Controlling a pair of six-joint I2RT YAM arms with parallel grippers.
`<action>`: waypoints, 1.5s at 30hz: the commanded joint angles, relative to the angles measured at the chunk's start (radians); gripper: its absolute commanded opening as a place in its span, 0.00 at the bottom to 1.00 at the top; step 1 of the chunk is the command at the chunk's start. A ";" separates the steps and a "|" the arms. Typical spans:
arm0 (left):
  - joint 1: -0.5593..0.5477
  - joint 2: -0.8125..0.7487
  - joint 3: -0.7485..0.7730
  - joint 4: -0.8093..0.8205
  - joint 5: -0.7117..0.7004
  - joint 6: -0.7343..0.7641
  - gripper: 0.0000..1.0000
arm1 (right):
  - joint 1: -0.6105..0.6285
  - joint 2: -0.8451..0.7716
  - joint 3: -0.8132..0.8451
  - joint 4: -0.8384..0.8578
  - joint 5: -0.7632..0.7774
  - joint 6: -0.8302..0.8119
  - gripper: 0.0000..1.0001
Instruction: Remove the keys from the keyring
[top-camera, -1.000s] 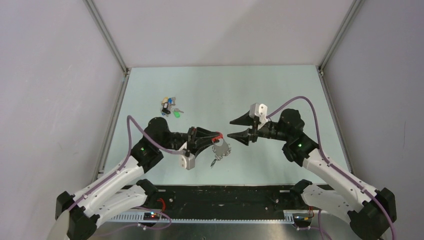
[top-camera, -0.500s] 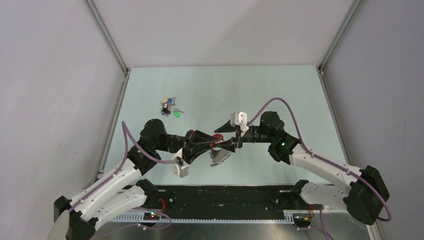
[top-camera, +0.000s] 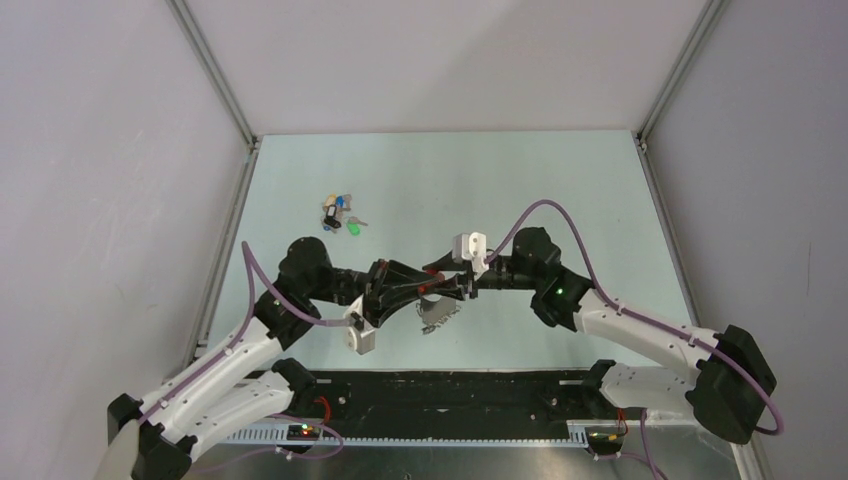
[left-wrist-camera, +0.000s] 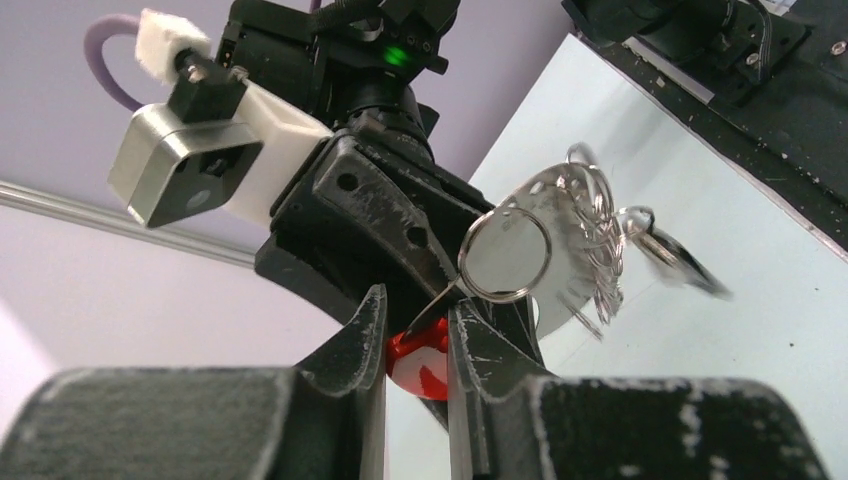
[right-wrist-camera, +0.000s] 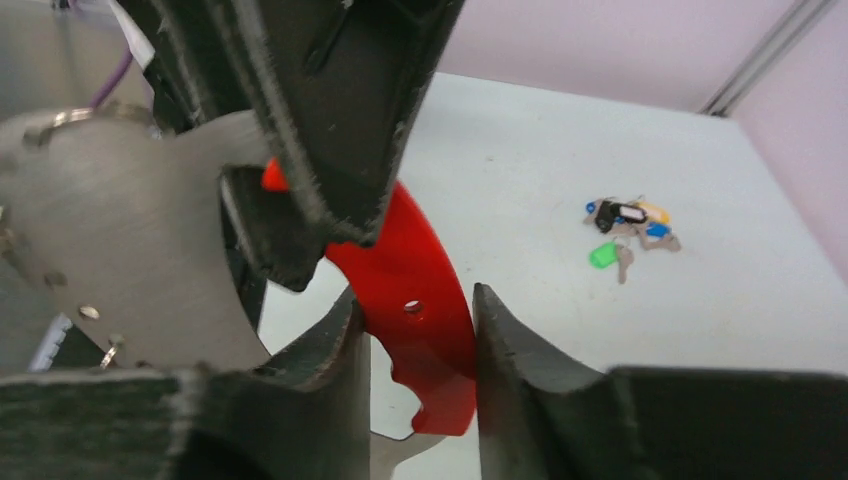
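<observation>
The red keyring (top-camera: 432, 272) hangs above the table between both arms. My left gripper (top-camera: 426, 285) is shut on one end of it; in the left wrist view the red keyring (left-wrist-camera: 428, 358) sits pinched between my fingers (left-wrist-camera: 372, 335). Silver wire rings (left-wrist-camera: 505, 255) and blurred keys (left-wrist-camera: 672, 252) dangle beyond it. My right gripper (top-camera: 452, 284) comes in from the right. In the right wrist view the red keyring (right-wrist-camera: 420, 300) is between both fingers (right-wrist-camera: 338, 345), and this gripper is closing on it. A flat silver plate with holes hangs at the left. The keys (top-camera: 438, 312) droop below the ring.
A small pile of loose keys (top-camera: 340, 213) with blue, yellow, black and green heads lies on the pale table (top-camera: 560, 180) at the back left; the loose keys (right-wrist-camera: 625, 225) also show in the right wrist view. Metal frame posts (top-camera: 215, 75) stand at the back corners.
My right gripper moved left from a wide-open stance beside the ring and is closing round the red keyring. The left arm stayed at about the same height, still holding the ring.
</observation>
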 joint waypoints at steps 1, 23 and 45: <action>-0.013 -0.026 0.013 0.064 0.073 0.037 0.00 | 0.002 -0.017 0.043 0.032 0.106 -0.035 0.16; -0.010 0.088 0.134 0.066 -0.134 -0.441 1.00 | -0.214 -0.321 -0.025 -0.113 0.233 0.041 0.00; -0.007 0.261 0.269 0.153 -0.408 -1.227 1.00 | -0.239 -0.384 -0.027 -0.061 0.713 0.222 0.00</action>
